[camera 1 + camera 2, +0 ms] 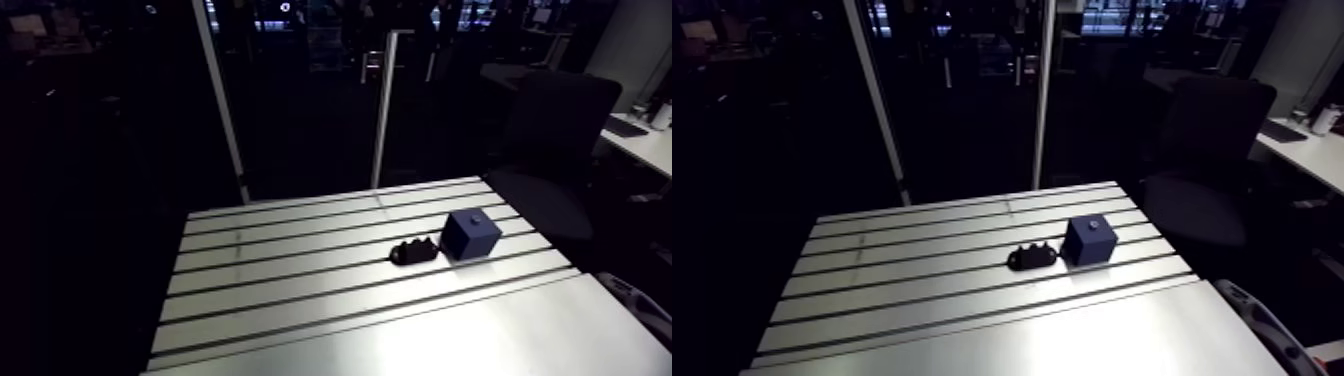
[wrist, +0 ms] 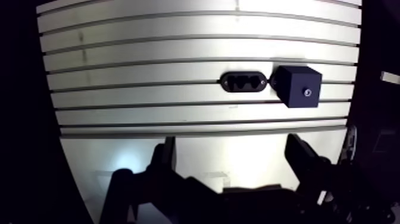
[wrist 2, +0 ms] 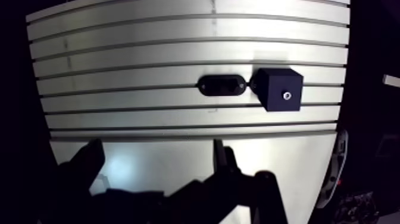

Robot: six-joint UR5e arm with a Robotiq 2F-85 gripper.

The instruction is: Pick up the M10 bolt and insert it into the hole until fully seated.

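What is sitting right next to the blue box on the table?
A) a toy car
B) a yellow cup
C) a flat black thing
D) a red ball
C: a low black oblong piece lies right beside the dark blue cube on the slotted table, and nothing else lies on the table near them.

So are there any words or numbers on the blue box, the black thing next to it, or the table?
No text can be read anywhere.
The blue box shows only a small round spot on one face, no letters.
The black thing beside it and the table carry no label or number that shows.
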